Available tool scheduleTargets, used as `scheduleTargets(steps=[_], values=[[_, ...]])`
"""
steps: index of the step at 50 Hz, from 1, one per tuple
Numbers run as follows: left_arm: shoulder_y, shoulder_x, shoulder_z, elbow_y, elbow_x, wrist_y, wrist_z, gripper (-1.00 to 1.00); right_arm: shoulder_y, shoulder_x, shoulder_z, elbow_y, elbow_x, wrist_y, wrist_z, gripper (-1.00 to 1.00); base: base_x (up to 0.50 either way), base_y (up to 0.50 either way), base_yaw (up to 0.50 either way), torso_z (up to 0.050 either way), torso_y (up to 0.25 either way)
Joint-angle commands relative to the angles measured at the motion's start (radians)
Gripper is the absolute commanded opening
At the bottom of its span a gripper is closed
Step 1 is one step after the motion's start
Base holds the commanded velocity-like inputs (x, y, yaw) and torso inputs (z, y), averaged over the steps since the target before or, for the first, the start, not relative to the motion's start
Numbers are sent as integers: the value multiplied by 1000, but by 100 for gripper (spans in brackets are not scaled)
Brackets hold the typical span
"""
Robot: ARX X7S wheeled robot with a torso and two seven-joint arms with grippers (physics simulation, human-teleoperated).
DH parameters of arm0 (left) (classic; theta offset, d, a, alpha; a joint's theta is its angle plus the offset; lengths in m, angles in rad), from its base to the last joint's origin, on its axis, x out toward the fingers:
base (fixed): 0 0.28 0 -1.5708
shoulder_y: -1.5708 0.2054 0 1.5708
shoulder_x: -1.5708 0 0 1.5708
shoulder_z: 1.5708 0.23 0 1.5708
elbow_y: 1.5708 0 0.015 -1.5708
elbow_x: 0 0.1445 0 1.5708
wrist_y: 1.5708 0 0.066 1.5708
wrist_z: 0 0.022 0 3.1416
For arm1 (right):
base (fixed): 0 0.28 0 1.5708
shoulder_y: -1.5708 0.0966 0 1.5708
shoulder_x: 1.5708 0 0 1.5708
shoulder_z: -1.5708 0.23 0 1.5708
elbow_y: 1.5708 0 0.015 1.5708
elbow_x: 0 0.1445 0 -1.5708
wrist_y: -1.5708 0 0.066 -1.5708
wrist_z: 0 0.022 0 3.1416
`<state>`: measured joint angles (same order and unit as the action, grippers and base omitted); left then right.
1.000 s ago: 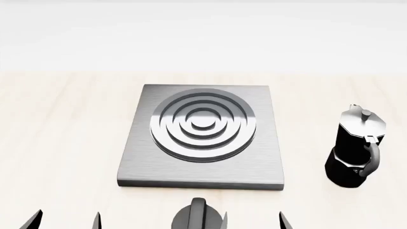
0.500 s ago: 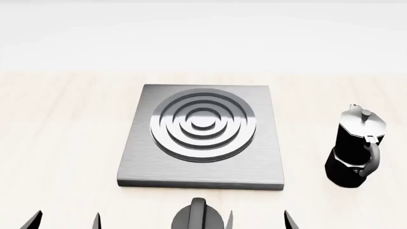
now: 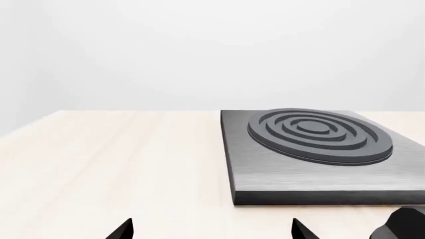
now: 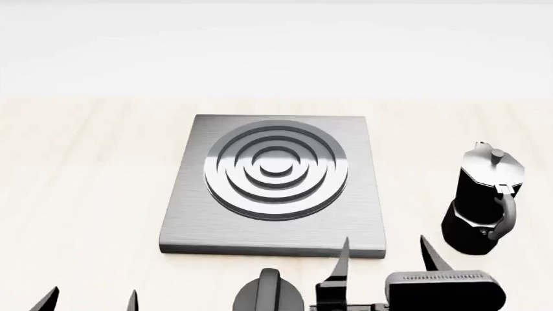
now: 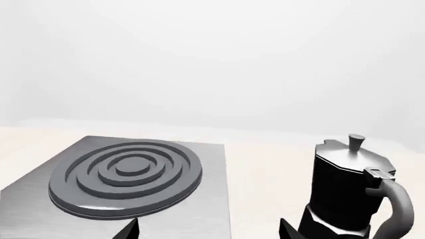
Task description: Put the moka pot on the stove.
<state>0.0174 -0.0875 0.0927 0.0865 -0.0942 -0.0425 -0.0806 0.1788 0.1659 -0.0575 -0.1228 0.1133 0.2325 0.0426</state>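
Observation:
The moka pot [image 4: 482, 201], glossy black with a silver lid and a curved handle, stands upright on the table to the right of the stove [image 4: 186, 220]. The stove's burner rings are bare. My right gripper [image 4: 384, 249] is open at the stove's near right corner, short of the pot and to its left, holding nothing. In the right wrist view the moka pot [image 5: 349, 199] stands beside the stove [image 5: 206, 199], just outside the open right gripper [image 5: 209, 231]. My left gripper [image 4: 90, 299] is open near the table's front left, and the left wrist view shows the left gripper [image 3: 212, 230] empty, near the stove [image 3: 265, 169].
A black round dial knob [image 4: 269, 291] sits on the table just in front of the stove's near edge, between my two arms; the dial knob [image 3: 405, 226] also shows in the left wrist view. The light wooden table [image 4: 87, 162] reaches back to a white wall.
My right gripper has moved forward and to the right into the head view, from the bottom edge up to the stove's near right corner. The left gripper, pot and stove have not moved.

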Motion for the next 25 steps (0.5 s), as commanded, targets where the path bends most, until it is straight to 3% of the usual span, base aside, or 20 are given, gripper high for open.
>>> scheduleTargets(steps=[1, 25], values=[[-4, -7, 7, -5, -3, 10, -7, 100, 90, 45, 39, 3, 4, 90, 3, 100, 0, 0, 0, 0, 0], [-20, -36, 28, -6, -34, -1, -31, 100, 195, 115, 89, 11, 0, 201, 40, 100, 0, 0, 0, 0, 0]])
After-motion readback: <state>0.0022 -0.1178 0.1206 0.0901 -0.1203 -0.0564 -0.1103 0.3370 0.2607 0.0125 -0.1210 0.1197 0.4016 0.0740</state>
